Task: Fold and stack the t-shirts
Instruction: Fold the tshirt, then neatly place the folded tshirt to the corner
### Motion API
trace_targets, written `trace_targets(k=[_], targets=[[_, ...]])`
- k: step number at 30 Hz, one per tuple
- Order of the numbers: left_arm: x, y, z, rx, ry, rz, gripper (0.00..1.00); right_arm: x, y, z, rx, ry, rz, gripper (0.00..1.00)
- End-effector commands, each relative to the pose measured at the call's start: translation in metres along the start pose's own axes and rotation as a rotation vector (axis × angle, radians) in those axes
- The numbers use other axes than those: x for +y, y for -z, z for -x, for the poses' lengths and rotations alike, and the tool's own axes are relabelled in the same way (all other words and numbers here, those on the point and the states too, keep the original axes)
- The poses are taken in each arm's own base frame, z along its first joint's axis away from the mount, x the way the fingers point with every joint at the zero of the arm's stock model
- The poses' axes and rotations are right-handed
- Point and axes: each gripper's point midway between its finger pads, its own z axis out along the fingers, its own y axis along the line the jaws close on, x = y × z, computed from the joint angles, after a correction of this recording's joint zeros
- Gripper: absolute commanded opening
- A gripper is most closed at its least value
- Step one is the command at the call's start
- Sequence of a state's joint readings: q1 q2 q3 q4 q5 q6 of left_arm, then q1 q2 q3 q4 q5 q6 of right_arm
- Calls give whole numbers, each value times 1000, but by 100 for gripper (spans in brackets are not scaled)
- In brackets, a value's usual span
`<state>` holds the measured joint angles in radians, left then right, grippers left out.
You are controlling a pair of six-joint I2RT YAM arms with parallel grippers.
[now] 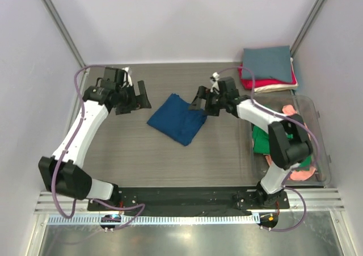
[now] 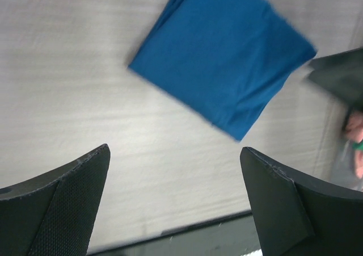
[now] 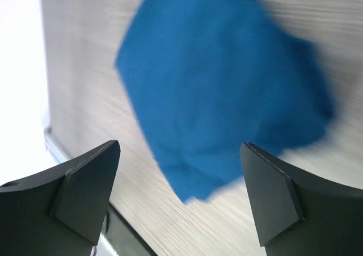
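Note:
A folded navy blue t-shirt lies as a tilted square in the middle of the table. It shows in the left wrist view and, blurred, in the right wrist view. My left gripper hovers to its left, open, with nothing between the fingers. My right gripper sits at the shirt's right corner, open and holding nothing. At the back right a slate-grey t-shirt tops a stack with a red one and a cream one.
A clear plastic bin at the right edge holds a green t-shirt and a salmon-pink one. The right arm reaches over the bin's near side. White walls close in the table on three sides.

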<state>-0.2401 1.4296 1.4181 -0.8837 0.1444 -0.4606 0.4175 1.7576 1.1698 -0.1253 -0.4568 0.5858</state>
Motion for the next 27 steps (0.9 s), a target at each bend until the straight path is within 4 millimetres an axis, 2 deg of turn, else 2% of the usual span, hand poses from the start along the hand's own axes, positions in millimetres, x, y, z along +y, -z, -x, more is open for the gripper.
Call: trace_targets(k=[1,2,5,6,9,12,14,15,17,19,24,27], targets=[[17,22,-25,8,-47,46,97,-16,31,-3,-74,-18,-115,94],[22,23,-36,10,-50,50,97,-28,32,-13,-63,-52,-140,96],[30,29,-49,-4,-61,56,97,-45,30,-20,-57,-94,-161,97],[36,25,-60,20,-60,68,97,-49,29,-20,-56,-105,-170,97],[47,25,-76,38,-66,97,97,-67,23,-21,-65,-137,-225,97],[53,32,-83,17,-67,109,97,-89,16,-22,-76,-196,-261,98],[55,32,-89,11,-61,105,98,-92,9,-19,-91,-207,-228,98],[55,33,-90,5,-60,104,98,-99,1,-27,-68,-225,-227,98],[56,34,-93,6,-52,104,98,-96,-12,-20,-96,-225,-167,97],[56,34,-95,14,-48,104,98,-97,-22,-27,-73,-244,-127,96],[55,36,-94,9,-49,97,98,-103,-32,-40,-75,-285,-95,94],[55,37,-94,0,-48,97,97,-109,-32,-50,-70,-308,-103,88]])
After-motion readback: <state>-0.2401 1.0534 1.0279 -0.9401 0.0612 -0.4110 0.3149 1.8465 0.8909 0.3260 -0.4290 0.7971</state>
